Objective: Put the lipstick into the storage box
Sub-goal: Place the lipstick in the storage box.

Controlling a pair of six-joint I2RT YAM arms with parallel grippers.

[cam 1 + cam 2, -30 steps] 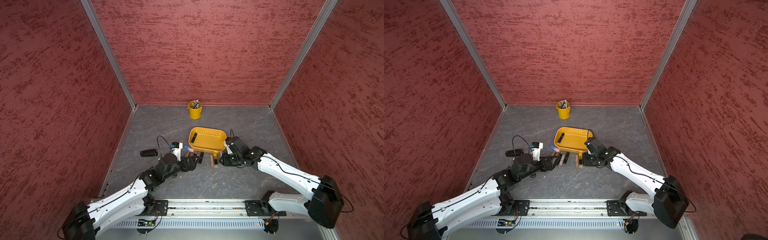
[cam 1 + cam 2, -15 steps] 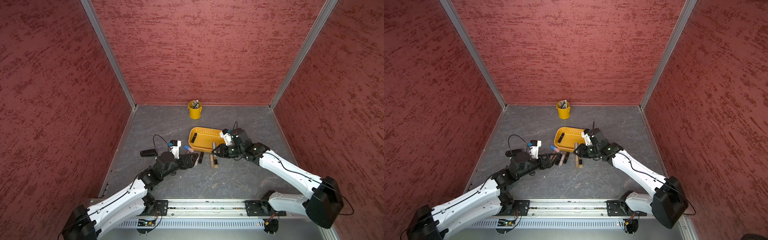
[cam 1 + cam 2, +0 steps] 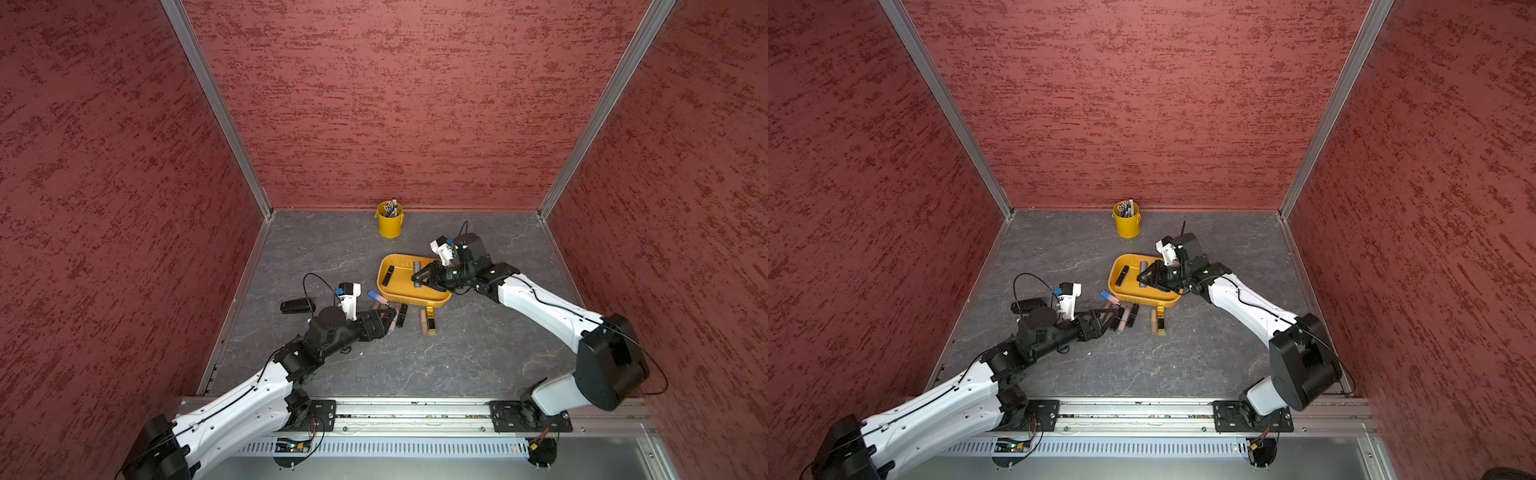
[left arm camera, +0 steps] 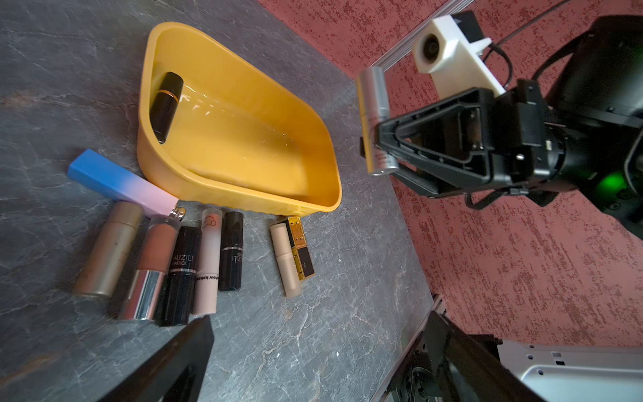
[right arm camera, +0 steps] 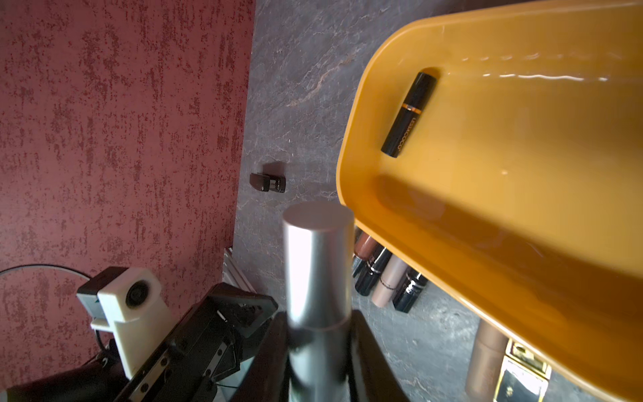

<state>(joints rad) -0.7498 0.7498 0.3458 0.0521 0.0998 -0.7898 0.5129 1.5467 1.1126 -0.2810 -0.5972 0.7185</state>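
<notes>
Right pincer [image 3: 417, 278] around cylindrical silver lipstick [image 4: 374, 101]

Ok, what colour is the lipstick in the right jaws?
The lipstick is silver; left wrist view shows it best.

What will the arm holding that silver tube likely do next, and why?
Probably lower slightly and open the right gripper: it is shut on the silver lipstick, which appears to hang over the storage box, where one black lipstick already lies.

silver lipstick [image 4: 374, 97] | gripped, above storage box [image 4: 226, 193] | yellow-orange tray, black lipstick [image 4: 166, 108] inside
</notes>
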